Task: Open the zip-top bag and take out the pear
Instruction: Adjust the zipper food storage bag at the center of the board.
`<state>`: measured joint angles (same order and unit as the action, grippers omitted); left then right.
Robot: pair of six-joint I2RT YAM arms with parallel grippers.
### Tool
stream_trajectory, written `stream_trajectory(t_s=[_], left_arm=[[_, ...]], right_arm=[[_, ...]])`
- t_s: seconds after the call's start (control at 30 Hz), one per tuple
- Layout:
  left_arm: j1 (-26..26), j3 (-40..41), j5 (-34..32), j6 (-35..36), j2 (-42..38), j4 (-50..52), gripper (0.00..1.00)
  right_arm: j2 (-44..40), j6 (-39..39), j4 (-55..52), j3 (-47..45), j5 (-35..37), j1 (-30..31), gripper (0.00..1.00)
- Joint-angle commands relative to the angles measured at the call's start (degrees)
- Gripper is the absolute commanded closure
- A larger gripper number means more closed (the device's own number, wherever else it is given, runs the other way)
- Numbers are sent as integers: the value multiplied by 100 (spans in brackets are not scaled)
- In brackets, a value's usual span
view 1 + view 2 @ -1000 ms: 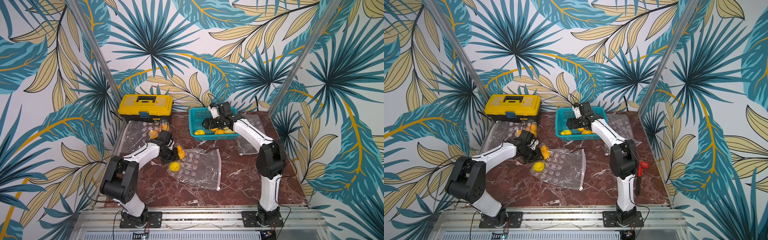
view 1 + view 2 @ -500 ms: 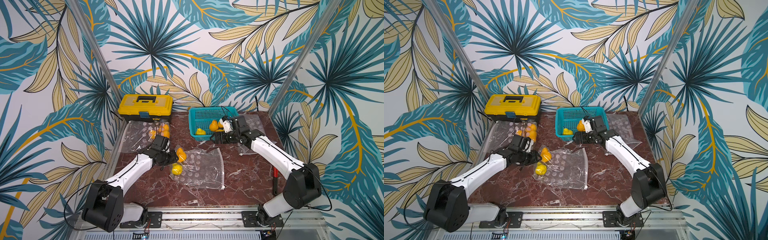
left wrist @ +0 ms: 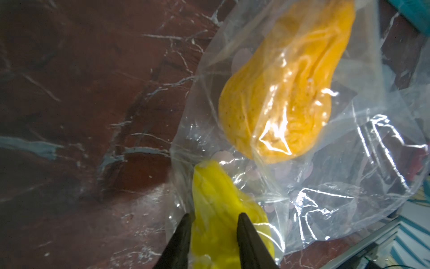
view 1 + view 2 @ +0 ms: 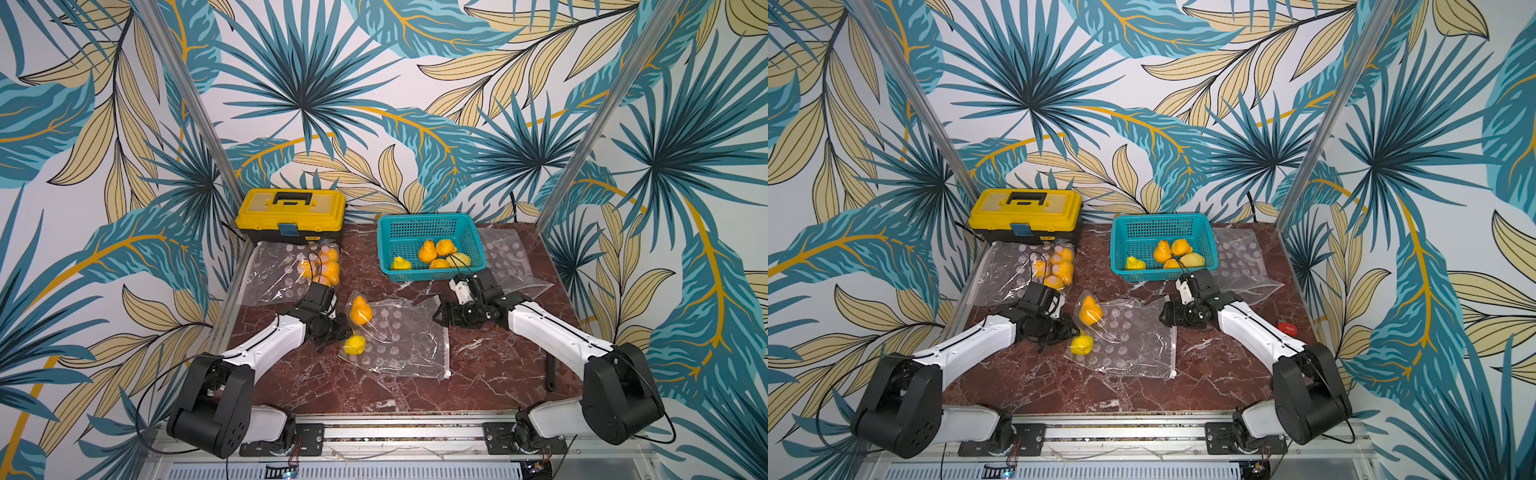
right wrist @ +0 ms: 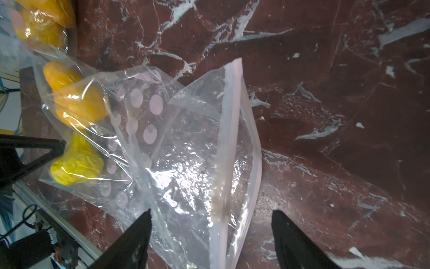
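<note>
my L gripper [image 3: 214,214] closing on yellow pear [image 3: 216,193] thru zip-top bag [image 3: 337,174], orange pear [image 3: 290,93] inside bag too, my R gripper [image 5: 211,210] wide open over bag's zip edge [image 5: 229,139]

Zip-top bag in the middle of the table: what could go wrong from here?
1. The left end effector flanks the yellow pear through the plastic; closing may pinch film with fruit and drag the bag.
2. The right end effector is open across the zip strip; it might clamp both layers, keeping the mouth shut.
</note>
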<state>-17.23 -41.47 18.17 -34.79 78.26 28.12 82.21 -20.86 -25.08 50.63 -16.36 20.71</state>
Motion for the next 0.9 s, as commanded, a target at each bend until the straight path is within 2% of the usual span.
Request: stream_trajectory(t_s=[0.0, 0.17, 0.27, 0.37, 0.47, 0.67, 0.77, 0.87], left_arm=[[27, 48, 105, 33, 23, -183, 80], [27, -58, 169, 42, -66, -177, 98], [27, -146, 253, 9, -133, -177, 100], [18, -291, 357, -36, -239, -115, 100], [-6, -478, 417, -61, -382, 42, 100], [-133, -919, 495, -125, -733, 401, 100], [-169, -1029, 150, -81, -843, 766, 100], [-76, -829, -310, -14, -815, 1063, 67]], right_arm=[[228, -190, 364, -182, 27, -6, 31], [542, -291, 627, -305, -43, -6, 58], [648, -399, 892, -419, -137, -12, 76], [770, -488, 1094, -517, -227, -10, 86], [872, -541, 1205, -565, -278, -6, 91], [1032, -683, 1667, -666, -407, -6, 92], [1060, -689, 1699, -675, -421, -8, 93], [1043, -691, 1700, -703, -421, -6, 93]])
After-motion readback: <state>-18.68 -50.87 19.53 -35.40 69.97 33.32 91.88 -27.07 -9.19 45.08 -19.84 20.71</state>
